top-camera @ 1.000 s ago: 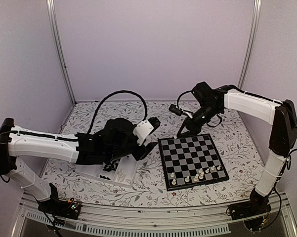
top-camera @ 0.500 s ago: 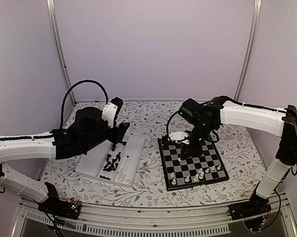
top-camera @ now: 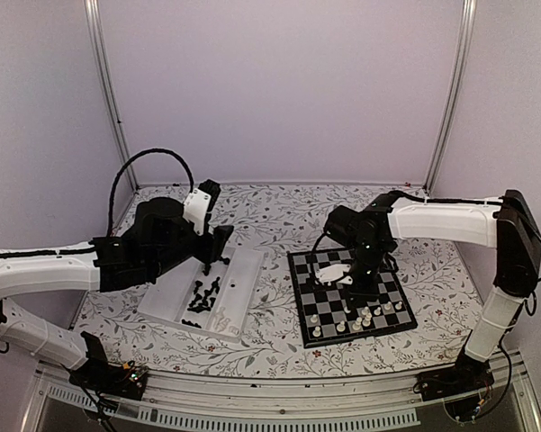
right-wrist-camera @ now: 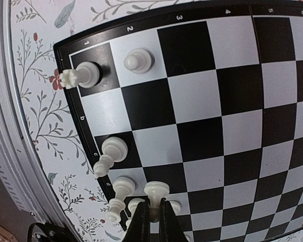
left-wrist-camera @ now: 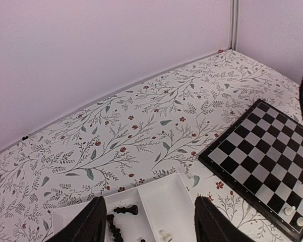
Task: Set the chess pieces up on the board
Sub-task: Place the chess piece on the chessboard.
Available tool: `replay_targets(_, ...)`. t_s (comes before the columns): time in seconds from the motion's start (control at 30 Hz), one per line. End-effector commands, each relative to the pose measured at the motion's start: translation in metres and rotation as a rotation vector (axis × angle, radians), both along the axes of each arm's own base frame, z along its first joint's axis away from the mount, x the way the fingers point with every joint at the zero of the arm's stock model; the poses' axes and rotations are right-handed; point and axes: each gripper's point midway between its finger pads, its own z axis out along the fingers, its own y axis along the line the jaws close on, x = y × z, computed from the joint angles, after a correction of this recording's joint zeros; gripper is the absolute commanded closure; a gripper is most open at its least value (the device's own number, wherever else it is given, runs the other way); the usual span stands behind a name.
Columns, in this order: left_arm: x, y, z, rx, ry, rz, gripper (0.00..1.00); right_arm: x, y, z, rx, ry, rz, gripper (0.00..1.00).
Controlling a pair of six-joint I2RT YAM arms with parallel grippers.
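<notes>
the table [top-camera: 279, 216] carries the board [top-camera: 335, 266] on your right side and a clear tray [top-camera: 245, 277] on your left, and the step in hand looks like seating a white piece in the board's near rows.

your right pincer [right-wrist-camera: 152, 222] is closed almost to touching, and it appears to be pinching a white piece [right-wrist-camera: 156, 191] just below its round head. other white pieces [right-wrist-camera: 113, 149] crowd just beside it along the same edge. bring it straight down, centre the base on one check, then part the fingers only a little so they don't brush the neighbours. lift out vertically before swinging away.

your left pincer [left-wrist-camera: 150, 201] is spread wide and holding nothing, hanging above the tray near the black pieces [left-wrist-camera: 126, 209]. i'd pick one that lies apart from the heap.

what you can't rely on:
- the held piece's base shows just beyond the fingertips, but you can't tell whether it touches the board or which check it is over.
- from above, the right wrist covers that spot.
- the left wrist view cuts off the tray's near part.
- the pieces are too small to name with any confidence, and some near the held one may be leaning.
</notes>
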Motion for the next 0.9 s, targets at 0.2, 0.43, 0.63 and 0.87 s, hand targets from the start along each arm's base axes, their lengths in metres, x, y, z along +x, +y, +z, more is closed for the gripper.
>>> replay_targets(0.2, 0.001, 0.008, -0.002, 0.005, 0.007, 0.019, 0.38, -0.006, -0.017, -0.026, -0.106, 0.037, 0.003, 1.0)
replay_targets(0.43, 0.001, 0.006, -0.007, 0.009, 0.017, 0.012, 0.38, 0.0, -0.019, -0.035, -0.127, 0.016, -0.004, 0.99)
replay_targets(0.63, 0.001, 0.005, -0.008, 0.008, 0.021, 0.008, 0.38, 0.004, -0.016, -0.038, -0.122, 0.003, -0.013, 0.94)
replay_targets(0.87, 0.001, 0.004, -0.011, 0.012, 0.027, 0.003, 0.38, 0.007, -0.011, -0.037, -0.105, -0.006, -0.022, 0.88)
